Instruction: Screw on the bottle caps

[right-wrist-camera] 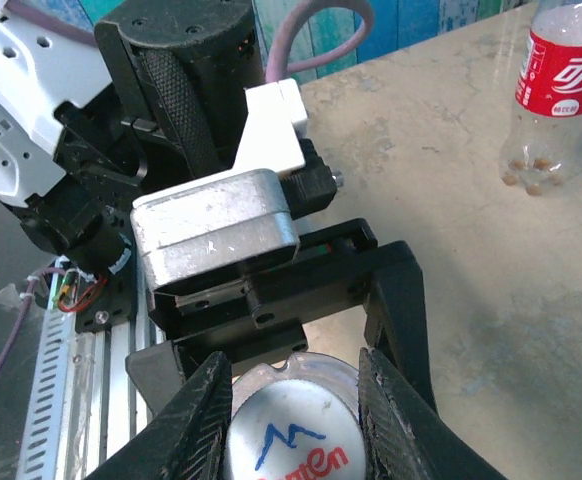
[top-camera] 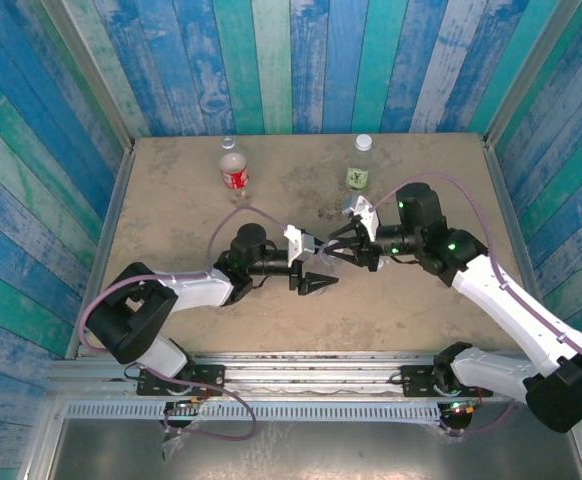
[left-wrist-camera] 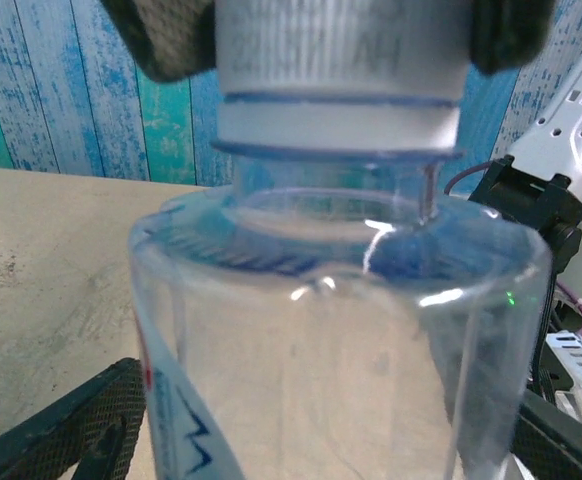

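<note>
Bluish bottle [left-wrist-camera: 341, 340] looms before my left wrist camera, mid-table, white cap [left-wrist-camera: 339, 70] on its neck. My right gripper [right-wrist-camera: 293, 375] clamps that cap; my left gripper [left-wrist-camera: 316, 440] holds its jaws apart, flanking the bottle.

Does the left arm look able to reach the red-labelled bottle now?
Probably, once free: bare table lies between the left gripper and the red-labelled bottle, but its fingers flank the clear bottle whose cap the right gripper pinches.

Cropped and blurred
The bottle [left-wrist-camera: 341, 340] is being cut off below; its cap [left-wrist-camera: 341, 60] is being cropped above, its lettering being blurred.
</note>
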Robot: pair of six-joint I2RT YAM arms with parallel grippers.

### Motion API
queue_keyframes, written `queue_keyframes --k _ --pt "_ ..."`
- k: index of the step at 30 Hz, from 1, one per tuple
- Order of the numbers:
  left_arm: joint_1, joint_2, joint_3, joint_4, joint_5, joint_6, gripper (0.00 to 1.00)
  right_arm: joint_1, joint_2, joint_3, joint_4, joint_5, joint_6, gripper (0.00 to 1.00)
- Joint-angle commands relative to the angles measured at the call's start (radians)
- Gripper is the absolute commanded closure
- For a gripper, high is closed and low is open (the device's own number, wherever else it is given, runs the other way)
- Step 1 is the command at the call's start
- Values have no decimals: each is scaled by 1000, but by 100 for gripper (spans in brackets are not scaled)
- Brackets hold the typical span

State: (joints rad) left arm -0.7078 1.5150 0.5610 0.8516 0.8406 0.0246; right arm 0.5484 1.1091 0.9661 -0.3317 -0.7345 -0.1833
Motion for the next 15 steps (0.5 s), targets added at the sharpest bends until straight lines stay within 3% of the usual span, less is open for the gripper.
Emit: queue_keyframes --k 1,6,10,12,15 --pt "2 -24 19 17 11 -8 32 -2 -11 18 24 -40 13 77" --pt "4 -36 20 11 2 -2 46 -2 6 8 18 -76 17 77" --pt "3 -30 19 15 -23 0 52 -2 11 3 25 -47 65 77" --pt "3 -23 14 30 -76 -7 56 4 6 3 45 29 162 76" --pt "2 -10 5 68 -221 -9 55 37 -28 -33 80 274 308 82"
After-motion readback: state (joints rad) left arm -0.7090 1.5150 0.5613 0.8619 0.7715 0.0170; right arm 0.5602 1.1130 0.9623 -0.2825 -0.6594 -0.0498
